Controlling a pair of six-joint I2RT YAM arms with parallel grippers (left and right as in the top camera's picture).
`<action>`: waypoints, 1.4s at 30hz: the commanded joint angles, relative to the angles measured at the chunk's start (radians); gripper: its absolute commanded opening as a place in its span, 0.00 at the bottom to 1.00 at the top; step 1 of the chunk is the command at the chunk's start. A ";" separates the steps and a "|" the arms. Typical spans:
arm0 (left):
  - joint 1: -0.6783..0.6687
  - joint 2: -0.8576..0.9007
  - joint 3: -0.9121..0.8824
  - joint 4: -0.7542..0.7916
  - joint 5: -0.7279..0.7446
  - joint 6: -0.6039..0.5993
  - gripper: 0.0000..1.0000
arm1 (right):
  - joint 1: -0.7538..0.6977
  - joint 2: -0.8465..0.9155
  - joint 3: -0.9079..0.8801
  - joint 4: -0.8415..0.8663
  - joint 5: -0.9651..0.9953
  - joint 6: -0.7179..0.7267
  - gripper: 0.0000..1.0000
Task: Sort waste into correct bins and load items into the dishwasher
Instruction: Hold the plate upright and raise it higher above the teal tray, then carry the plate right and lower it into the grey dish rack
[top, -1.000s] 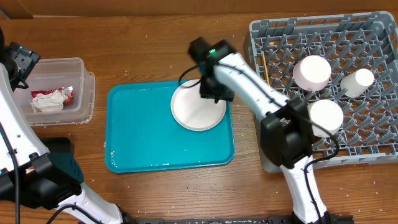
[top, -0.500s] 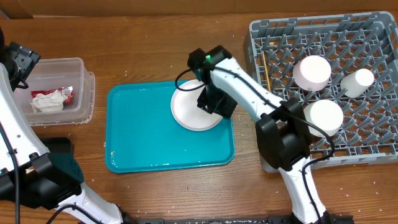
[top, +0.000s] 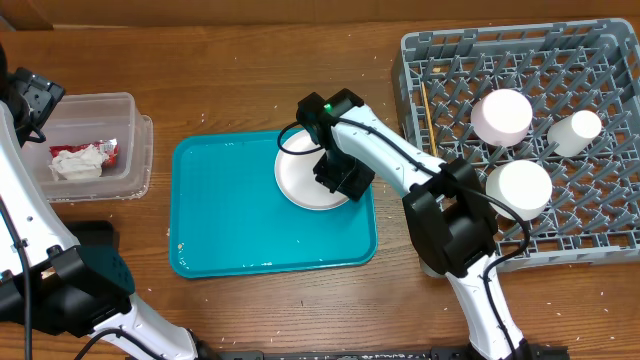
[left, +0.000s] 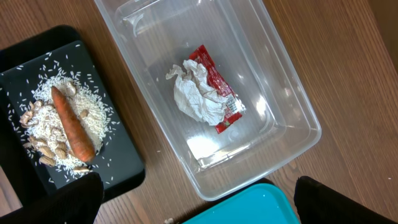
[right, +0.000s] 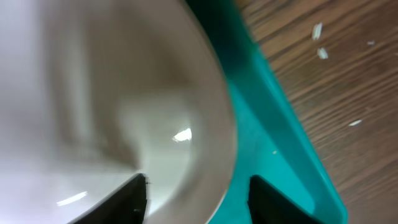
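Observation:
A round white plate (top: 303, 182) lies on the right part of the teal tray (top: 240, 220). My right gripper (top: 343, 178) is low at the plate's right edge. In the right wrist view the gripper (right: 199, 200) straddles the plate's rim (right: 214, 124), one finger over the plate and the other over the tray, with a gap showing, so it is open. My left gripper (left: 196, 202) stands wide open above the clear tub (left: 292, 93), holding nothing. The tub holds a crumpled napkin (left: 196, 96) and a red wrapper (left: 214, 76). The carrot stick (left: 71, 127) and beige scraps (left: 42, 142) lie on the black tray (left: 118, 155).
The grey dish rack (top: 530, 60) at the right holds two upturned white bowls (top: 502, 115) (top: 523, 188), a small cup (top: 575, 130) and chopsticks (top: 424, 108) at its left side. My right arm reaches over the tray's right edge. Rice grains dot the wood.
My right gripper has moved toward the table's front, down onto the plate's right rim, and its jaws have narrowed. The plate and my left arm have not moved.

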 joint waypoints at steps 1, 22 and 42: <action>-0.009 0.009 0.002 0.001 -0.003 -0.016 1.00 | 0.022 -0.031 -0.017 0.012 -0.039 0.019 0.38; -0.009 0.009 0.002 0.001 -0.003 -0.016 1.00 | 0.045 -0.031 -0.068 0.061 -0.059 -0.034 0.36; -0.009 0.009 0.002 0.001 -0.003 -0.016 1.00 | 0.045 -0.156 -0.068 0.062 0.030 -0.081 0.04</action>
